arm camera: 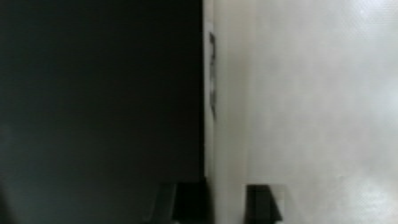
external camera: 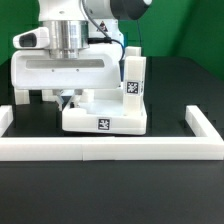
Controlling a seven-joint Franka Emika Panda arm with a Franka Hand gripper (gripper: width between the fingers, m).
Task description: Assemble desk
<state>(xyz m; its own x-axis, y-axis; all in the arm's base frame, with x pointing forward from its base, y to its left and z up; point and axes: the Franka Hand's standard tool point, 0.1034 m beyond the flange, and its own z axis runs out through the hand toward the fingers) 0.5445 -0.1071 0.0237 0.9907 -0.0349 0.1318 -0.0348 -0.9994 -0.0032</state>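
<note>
The white desk top [external camera: 100, 113] lies inside the rail with a tag on its front wall. One square leg [external camera: 133, 80] with tags stands upright at its corner on the exterior view's right. My gripper [external camera: 68, 98] reaches straight down onto the top's edge on the exterior view's left. In the wrist view the two dark fingertips [arm camera: 192, 205] stand close together, and the white edge of the desk top [arm camera: 302, 110] runs up between them against the dark table. The gripper [arm camera: 228, 205] is shut on that thin edge. Another leg is in view behind the tagged one.
A long low white border rail [external camera: 110, 150] runs along the front and turns back at both ends [external camera: 205, 125]. The black table [external camera: 110, 195] lies in front of it. My wide hand body [external camera: 70, 68] hides the rear of the desk top.
</note>
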